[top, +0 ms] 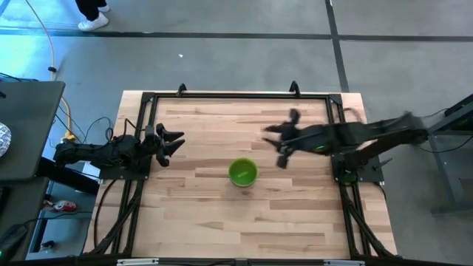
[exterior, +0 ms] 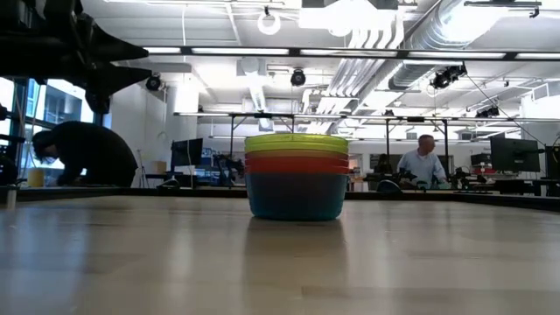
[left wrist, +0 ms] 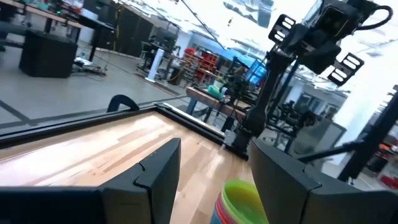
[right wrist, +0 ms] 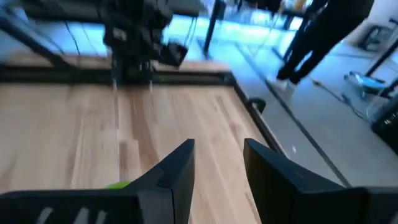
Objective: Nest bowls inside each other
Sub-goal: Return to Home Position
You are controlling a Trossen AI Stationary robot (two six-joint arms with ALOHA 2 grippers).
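Note:
The bowls (top: 242, 172) stand nested in one stack near the table's middle, resting on the bottom bowl's base. In the low view the stack (exterior: 296, 175) shows a green rim on top, then yellow and red bands, with teal at the bottom. Other colours are hidden inside. My left gripper (top: 177, 141) hovers open to the left of the stack, and the stack's rim (left wrist: 239, 200) shows past its fingers. My right gripper (top: 276, 144) hangs open above the table, up and to the right of the stack. Its wrist view catches only a green sliver of the stack (right wrist: 118, 184).
A dark metal frame (top: 236, 94) runs along the wooden table's edges. Bare wood lies all around the stack. A person's feet (top: 92, 18) show on the floor beyond the far edge, and people (exterior: 424, 162) sit at desks in the room behind.

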